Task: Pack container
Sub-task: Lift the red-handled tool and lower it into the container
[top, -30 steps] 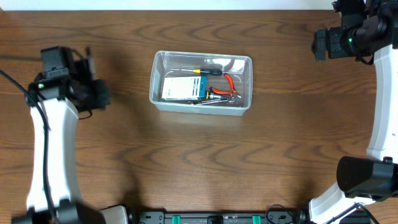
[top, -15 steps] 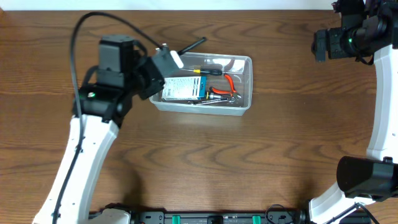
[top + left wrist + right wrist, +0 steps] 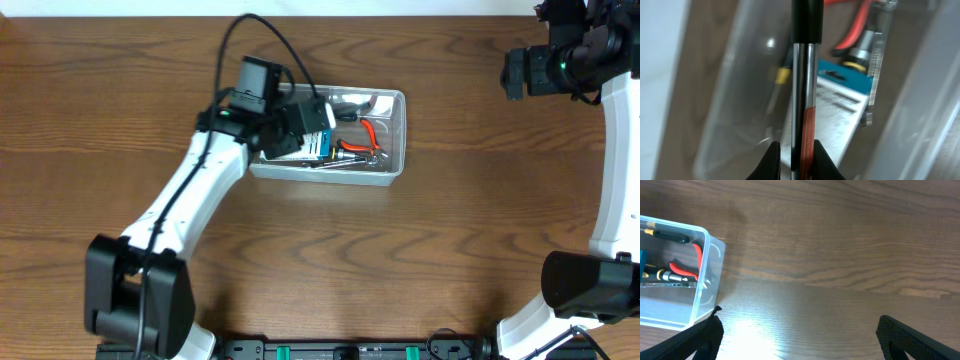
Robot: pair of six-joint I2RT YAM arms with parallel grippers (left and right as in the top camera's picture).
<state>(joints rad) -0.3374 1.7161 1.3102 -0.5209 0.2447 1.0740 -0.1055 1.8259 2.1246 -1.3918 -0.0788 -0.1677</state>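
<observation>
Long metal tool [image 3: 800, 85] pinched by left gripper [image 3: 792, 159] over container [image 3: 396, 100] (black end ahead). Next: to be lowered inside, let go. Right gripper [image 3: 797, 330] spread.

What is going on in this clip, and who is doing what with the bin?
The left arm is packing the clear container. Its end effector is shut on a slim tool with a chrome shaft and black handle, held over the container and not yet released. Inside lie a blue-and-white box, red-handled pliers and a screwdriver. The right end effector hangs open over the table, off to one side of the container, holding nothing.
</observation>
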